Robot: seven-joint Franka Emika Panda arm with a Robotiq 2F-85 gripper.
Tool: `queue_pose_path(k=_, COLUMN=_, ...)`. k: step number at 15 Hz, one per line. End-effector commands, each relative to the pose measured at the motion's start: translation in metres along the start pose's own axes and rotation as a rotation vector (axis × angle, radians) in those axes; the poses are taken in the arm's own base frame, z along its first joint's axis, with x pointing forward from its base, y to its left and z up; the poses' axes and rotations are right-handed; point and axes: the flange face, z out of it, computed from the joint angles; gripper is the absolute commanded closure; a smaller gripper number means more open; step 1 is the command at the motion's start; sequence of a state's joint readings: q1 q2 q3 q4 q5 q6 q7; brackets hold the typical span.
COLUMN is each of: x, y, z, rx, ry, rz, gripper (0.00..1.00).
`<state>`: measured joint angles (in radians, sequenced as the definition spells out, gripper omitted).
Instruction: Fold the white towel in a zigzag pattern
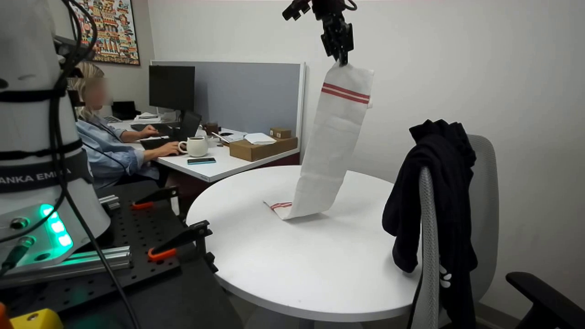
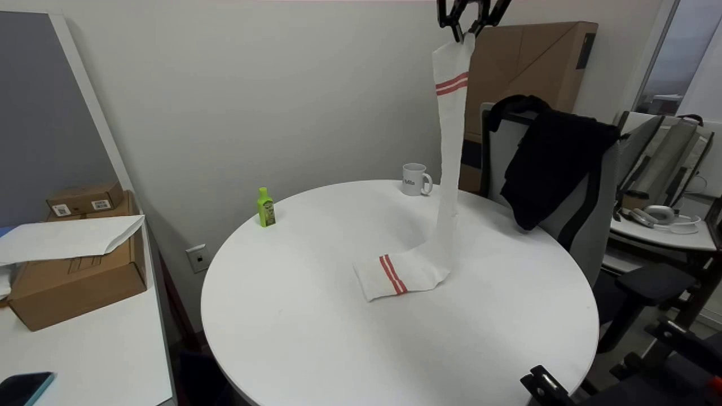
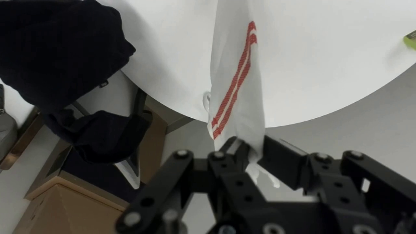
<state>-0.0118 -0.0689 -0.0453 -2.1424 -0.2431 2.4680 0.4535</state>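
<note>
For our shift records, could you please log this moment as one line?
End effector: shut on white towel | upper end: raised | lower end: lying on round table | zigzag: not yet finished

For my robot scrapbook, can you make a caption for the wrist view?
Black fingers pinch one end of a red-striped white towel, with a round table behind.
</note>
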Motion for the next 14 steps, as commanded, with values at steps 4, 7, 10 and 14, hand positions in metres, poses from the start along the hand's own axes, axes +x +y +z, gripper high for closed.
queue_pose_path(k=4, x=-0.015, y=-0.077, z=-0.022, rx=0.052, ry=0.016, rz=-0.128, gripper=0.97)
queue_pose_path(k=7, x=-0.023, y=-0.107, z=-0.030, rx=0.076, ry=0.031, rz=-0.172, gripper=0.97)
queue_pose_path(k=10, x=-0.032, y=-0.126, z=-0.028, rx=0.095, ry=0.028, rz=-0.204, gripper=0.97)
queue_pose_path(k=14, x=-0.046, y=-0.146, z=-0.004, rx=0.113, ry=-0.017, rz=-0.237, gripper=0.97)
